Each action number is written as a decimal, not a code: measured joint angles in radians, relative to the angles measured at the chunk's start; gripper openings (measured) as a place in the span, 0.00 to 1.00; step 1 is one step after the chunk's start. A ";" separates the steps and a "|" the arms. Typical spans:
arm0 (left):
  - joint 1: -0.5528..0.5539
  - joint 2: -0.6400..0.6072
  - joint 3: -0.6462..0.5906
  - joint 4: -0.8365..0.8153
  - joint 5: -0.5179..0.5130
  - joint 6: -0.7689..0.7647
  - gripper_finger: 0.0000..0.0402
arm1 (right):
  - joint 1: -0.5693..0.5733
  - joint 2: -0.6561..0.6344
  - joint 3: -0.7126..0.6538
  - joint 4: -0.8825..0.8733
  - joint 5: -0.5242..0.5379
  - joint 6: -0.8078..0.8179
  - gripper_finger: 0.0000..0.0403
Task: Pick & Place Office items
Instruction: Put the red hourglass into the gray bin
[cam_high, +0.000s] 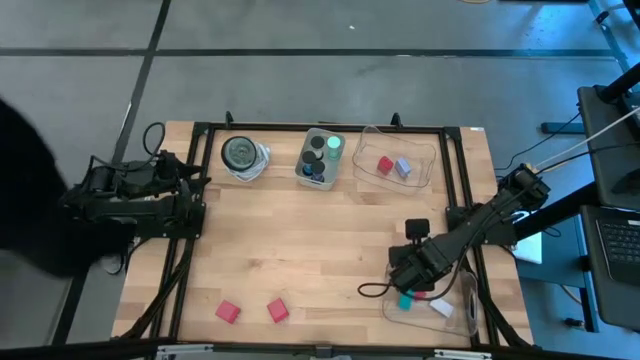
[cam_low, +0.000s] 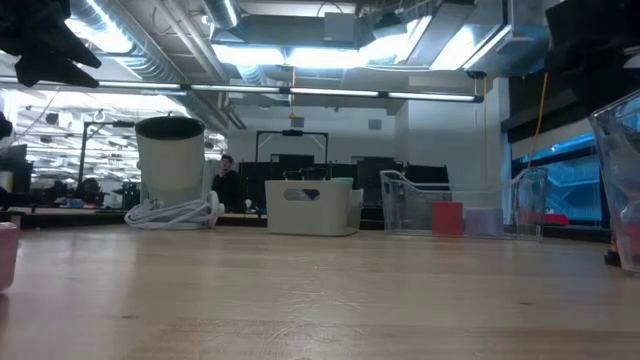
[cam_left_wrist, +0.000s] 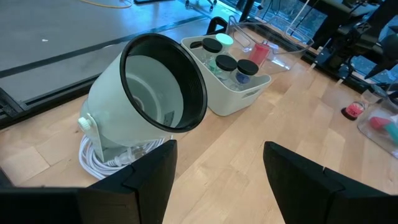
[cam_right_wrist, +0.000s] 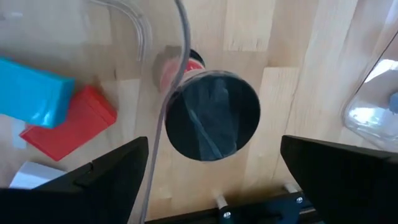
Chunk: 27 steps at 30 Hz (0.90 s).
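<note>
right gripper (cam_high: 408, 287) hangs over the near-right clear tray (cam_high: 462, 318), fingers spread, gripping nothing; a dark-capped cylinder (cam_right_wrist: 211, 116) stands between them at the tray wall. teal block (cam_right_wrist: 31, 92), red block (cam_right_wrist: 69, 123) and a white piece (cam_high: 441, 308) lie inside. two red blocks (cam_high: 252, 311) sit near-left. left gripper (cam_left_wrist: 217, 177) waits far-left, released, facing the pale lamp-like cone.

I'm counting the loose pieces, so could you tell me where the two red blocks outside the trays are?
In the high view, both red blocks lie side by side on the bare table near its front edge, left of centre, far from the trays.
</note>
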 joint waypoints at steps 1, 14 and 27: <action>0.000 0.000 0.000 0.000 0.000 0.000 0.59 | 0.000 -0.006 0.000 0.000 0.000 -0.003 0.92; 0.000 0.000 0.000 0.000 0.000 0.000 0.59 | -0.011 -0.044 -0.001 0.009 0.051 -0.016 0.92; 0.000 0.000 0.000 0.000 0.000 0.000 0.59 | -0.064 -0.045 -0.040 0.057 0.027 -0.092 0.88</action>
